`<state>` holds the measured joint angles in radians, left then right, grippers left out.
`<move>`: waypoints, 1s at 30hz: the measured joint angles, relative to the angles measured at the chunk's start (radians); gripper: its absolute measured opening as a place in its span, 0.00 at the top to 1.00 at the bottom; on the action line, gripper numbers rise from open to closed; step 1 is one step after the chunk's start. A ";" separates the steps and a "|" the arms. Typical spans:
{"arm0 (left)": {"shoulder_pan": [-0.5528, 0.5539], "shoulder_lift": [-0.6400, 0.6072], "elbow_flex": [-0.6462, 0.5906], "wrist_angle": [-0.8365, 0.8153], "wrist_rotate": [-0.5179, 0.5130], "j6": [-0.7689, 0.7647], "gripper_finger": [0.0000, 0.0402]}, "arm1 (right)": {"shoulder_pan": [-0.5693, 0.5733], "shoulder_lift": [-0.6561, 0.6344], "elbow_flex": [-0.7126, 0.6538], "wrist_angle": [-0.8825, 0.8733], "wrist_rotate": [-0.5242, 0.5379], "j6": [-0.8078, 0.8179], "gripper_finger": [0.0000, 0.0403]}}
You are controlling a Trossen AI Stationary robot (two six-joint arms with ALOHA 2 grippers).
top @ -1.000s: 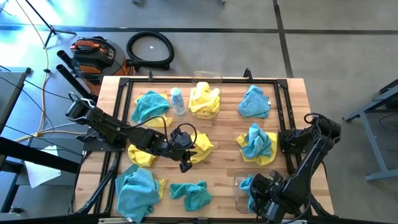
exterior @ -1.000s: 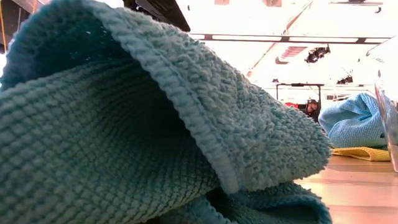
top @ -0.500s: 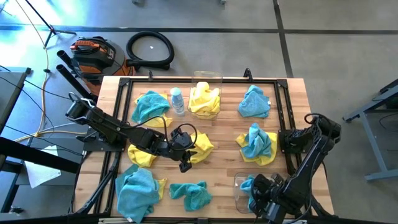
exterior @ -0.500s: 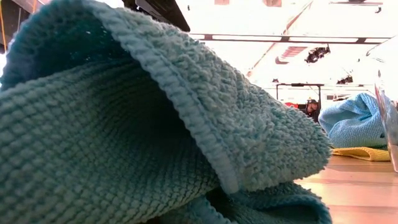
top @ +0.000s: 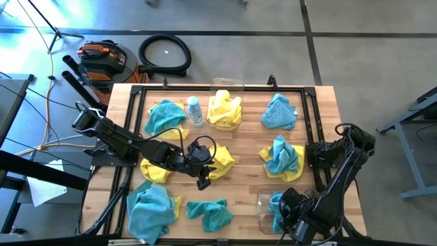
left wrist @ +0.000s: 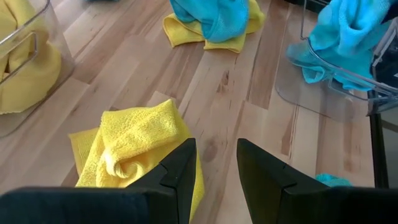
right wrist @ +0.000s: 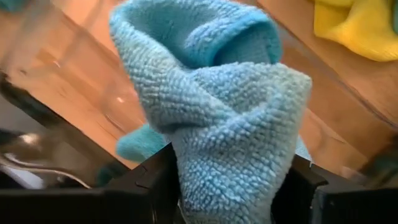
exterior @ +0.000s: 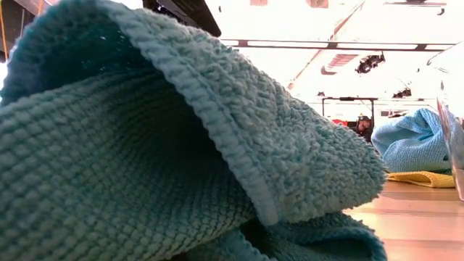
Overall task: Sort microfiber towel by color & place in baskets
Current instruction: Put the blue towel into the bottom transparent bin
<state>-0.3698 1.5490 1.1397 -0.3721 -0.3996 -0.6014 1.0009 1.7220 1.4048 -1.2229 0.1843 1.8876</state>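
Note:
My left gripper (top: pixel 203 179) (left wrist: pixel 214 171) is open and well above the table's middle. A crumpled yellow towel (left wrist: pixel 134 146) (top: pixel 220 162) lies below one of its fingers, and bare wood shows in the gap. My right gripper (top: pixel 283 208) (right wrist: pixel 227 186) is shut on a teal towel (right wrist: pixel 211 93) at the near clear tub (top: pixel 265 208) (left wrist: pixel 329 74). The far clear tub (top: pixel 227 102) (left wrist: pixel 25 56) holds yellow towels. Several more teal and yellow towels lie on the table. My right gripper pinches a bunched, folded part of the teal towel (right wrist: pixel 230 168) between its two fingers (right wrist: pixel 155 180), several layers thick. The towel's rest bulges out ahead of the fingers inside the near tub's clear walls. Whether it lies on the tub's floor, I cannot tell.
A small white-and-blue bottle (top: pixel 194 111) stands left of the far tub. Loose towels: teal (top: pixel 164 116), teal (top: pixel 278 111), teal on yellow (top: pixel 281 158), teal on yellow (top: pixel 151 208), teal (top: pixel 208 213) on yellow, yellow, yellow (top: pixel 156 171). A teal towel (exterior: pixel 145 145) fills most of the low view.

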 joint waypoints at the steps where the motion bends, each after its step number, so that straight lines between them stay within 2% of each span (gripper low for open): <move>1: -0.001 0.000 0.000 0.000 0.003 0.000 0.74 | 0.004 -0.007 0.000 0.000 0.026 0.021 0.52; 3: -0.002 0.000 0.000 0.000 0.002 0.000 0.74 | 0.019 -0.025 0.000 0.000 0.104 0.073 0.52; 5: -0.004 0.000 0.000 0.001 0.003 0.000 0.74 | 0.030 -0.047 0.000 -0.002 0.132 0.086 0.52; 9: -0.006 0.000 0.000 0.004 0.003 -0.019 0.74 | 0.041 -0.058 0.001 -0.063 0.074 0.175 0.52; 13: -0.005 0.000 0.000 0.003 0.003 -0.023 0.74 | 0.047 -0.060 0.001 0.010 0.064 0.108 0.52; 17: -0.005 0.000 0.000 0.002 0.004 -0.013 0.74 | 0.049 -0.052 0.001 -0.052 0.045 0.184 0.52; 22: -0.005 0.000 0.000 0.000 0.004 0.002 0.74 | 0.049 -0.049 0.001 0.065 0.047 0.039 0.52; 26: -0.005 0.000 0.000 -0.001 0.004 0.012 0.74 | 0.046 -0.051 0.001 -0.048 0.034 0.154 0.52; 28: -0.005 0.000 0.000 -0.001 0.004 0.012 0.74 | 0.046 -0.049 0.000 -0.038 0.025 0.123 0.52; 30: -0.005 0.000 0.000 -0.003 0.004 0.012 0.74 | 0.044 -0.049 0.000 -0.041 -0.040 0.097 0.52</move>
<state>-0.3752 1.5490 1.1397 -0.3753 -0.3958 -0.5896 1.0454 1.6730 1.4052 -1.2635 0.1442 1.9842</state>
